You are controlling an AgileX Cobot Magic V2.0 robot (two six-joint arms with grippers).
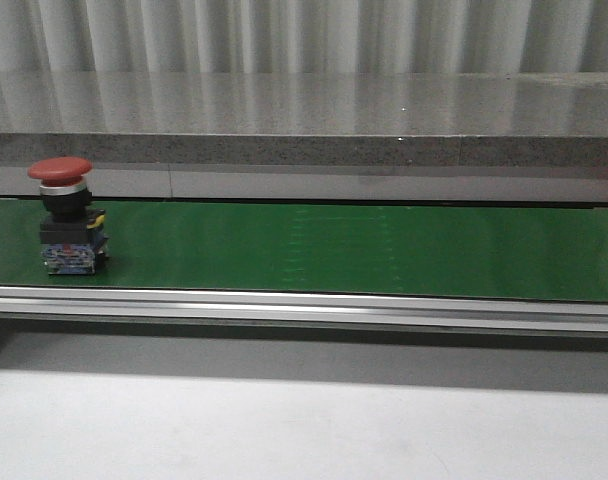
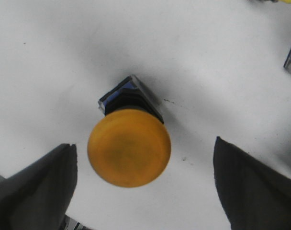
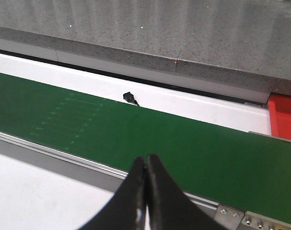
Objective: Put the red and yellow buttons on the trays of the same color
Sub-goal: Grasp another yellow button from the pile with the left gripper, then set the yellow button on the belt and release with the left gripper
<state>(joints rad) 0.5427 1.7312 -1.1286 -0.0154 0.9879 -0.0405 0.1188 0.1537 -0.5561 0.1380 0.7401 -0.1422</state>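
Front view shows a red button (image 1: 68,215) upright at the green conveyor belt's (image 1: 364,248) left end, left wrist view the left gripper (image 2: 143,184) spread around a yellow button (image 2: 129,146) on the white tabletop (image 2: 64,57), right wrist view the right gripper (image 3: 146,184) pressed together above the belt's near edge, a red tray (image 3: 284,117) at the belt's far end.

Red button (image 1: 66,215) upright on belt (image 1: 334,250)

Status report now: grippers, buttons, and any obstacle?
Left gripper open, over yellow button on white surface. Right gripper shut, empty, above green belt. Red button upright on belt, far left. Nothing blocking.
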